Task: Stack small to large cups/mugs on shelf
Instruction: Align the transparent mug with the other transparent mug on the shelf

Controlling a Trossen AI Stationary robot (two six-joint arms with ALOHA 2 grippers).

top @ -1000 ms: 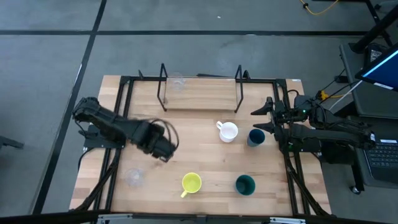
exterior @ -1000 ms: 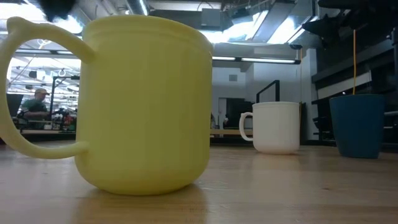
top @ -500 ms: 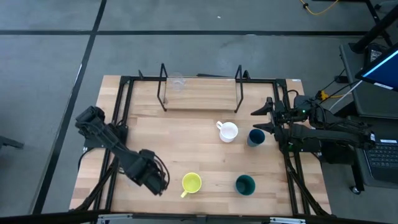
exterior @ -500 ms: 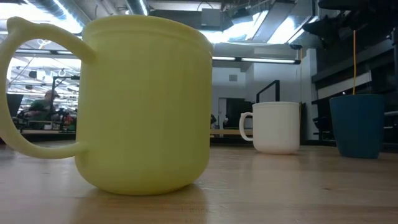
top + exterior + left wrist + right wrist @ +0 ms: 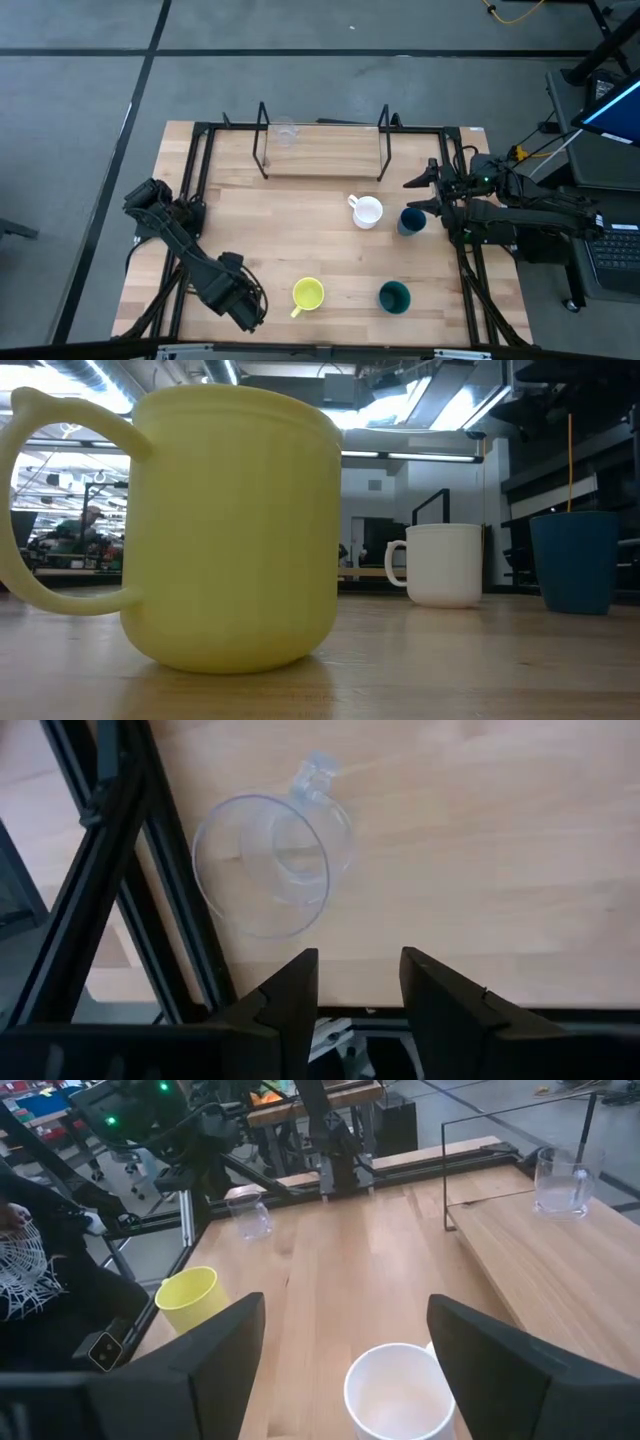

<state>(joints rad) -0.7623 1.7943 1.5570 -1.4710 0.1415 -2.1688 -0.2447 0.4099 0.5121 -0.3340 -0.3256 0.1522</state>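
In the left wrist view, a clear glass cup stands on the table by the black frame rail. My left gripper hovers open above it; in the high view the left gripper and its arm hide this cup. My right gripper waits open at the right edge, beside the dark blue cup and facing the white mug. The yellow mug and dark green cup stand near the near edge. A second glass cup stands on the shelf.
Black frame rails run along the table's left and right sides, one close beside the glass cup. The shelf's wire uprights stand at both its ends. Bare wood lies between the shelf and the mugs. People show far off in the room.
My left arm has swung from the table's middle-left toward the near edge and come down over the clear glass cup near the left rail. The right arm and all the cups have kept still.
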